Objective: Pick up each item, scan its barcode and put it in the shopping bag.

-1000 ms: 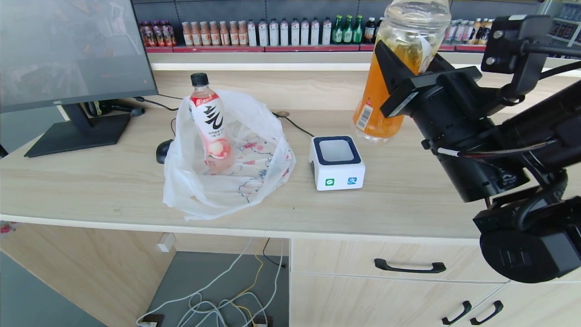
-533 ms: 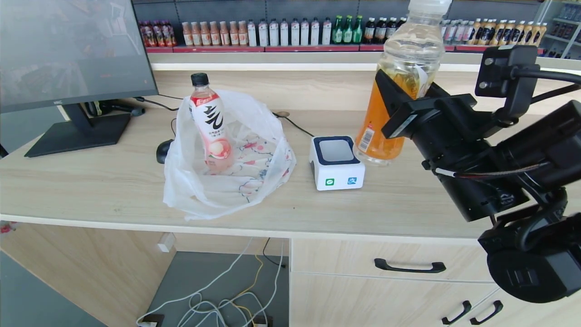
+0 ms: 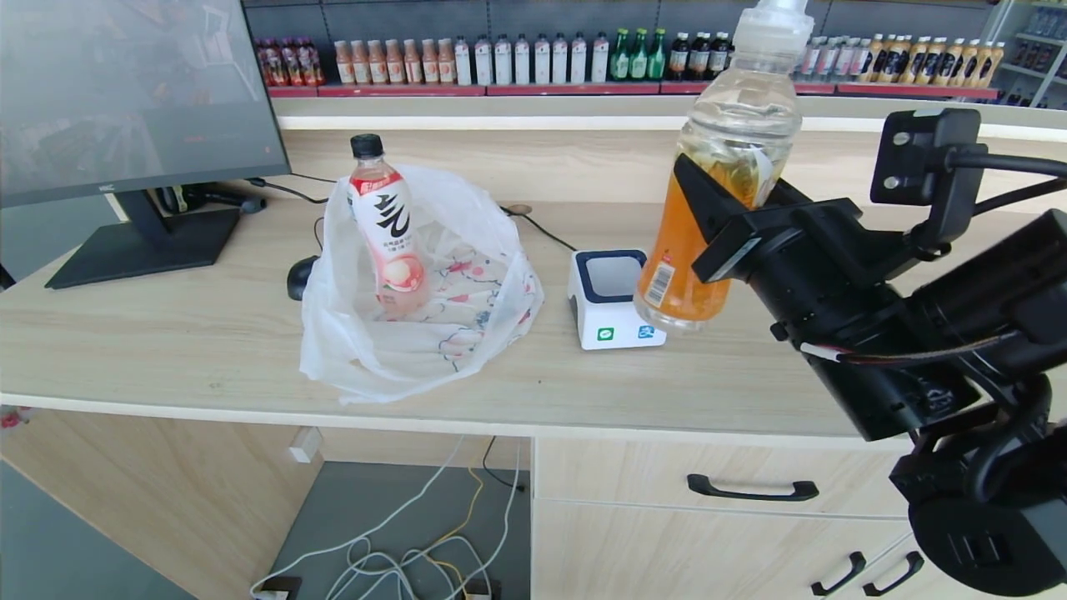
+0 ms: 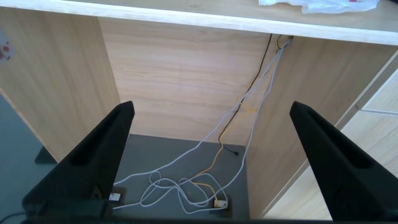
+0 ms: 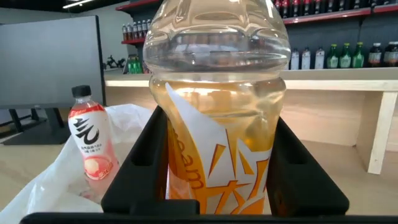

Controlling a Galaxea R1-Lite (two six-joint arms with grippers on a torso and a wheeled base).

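Head view: right jaws pinch orange bottle point(image 3: 683, 258) around middle, high off worktop point(image 3: 167, 333). Bottle long way runs up-down, bit tilted. Scanner point(image 3: 607, 308) sits below jaws, partly under bottle base, window facing up. Barcode point(image 3: 659, 286) low on bottle side, below jaws, facing sideways, not down at window; likely needs tipping. Shopping bag point(image 3: 417, 333) left of scanner. Left jaws spread wide, down at worktop height, far off; right arm nearer.

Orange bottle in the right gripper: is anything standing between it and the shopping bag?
Only the low scanner sits on the counter between the orange bottle and the shopping bag. A pink bottle already stands upright inside the bag.
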